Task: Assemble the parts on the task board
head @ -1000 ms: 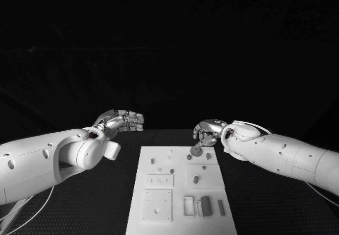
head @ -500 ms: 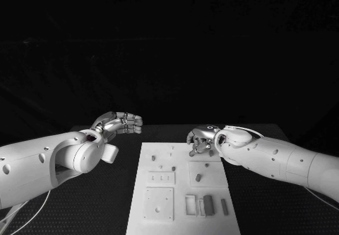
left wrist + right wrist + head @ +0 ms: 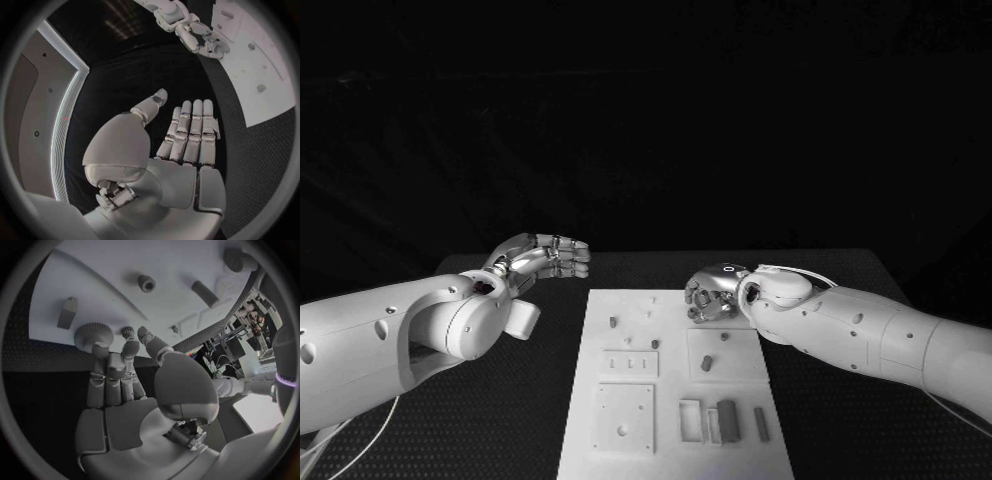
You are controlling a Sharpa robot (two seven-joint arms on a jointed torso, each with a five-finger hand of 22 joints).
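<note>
Gear part (image 3: 94, 333) | at R hand (image 3: 710, 297) fingertips, over board (image 3: 668, 400) | L hand (image 3: 545, 255) empty, fingers straight

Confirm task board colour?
White; the task board shows best in the head view, against the black table.

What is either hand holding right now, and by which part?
Right hand touches a round part at its rim; a hold cannot be told. Left hand holds nothing.

Head view: high, looking down over the flat white rectangular task board (image 3: 675, 385). Left wrist view: off beside the board, seeing its edge (image 3: 262, 65). Right wrist view: close above it (image 3: 125, 285). Shared by all: that board.
</note>
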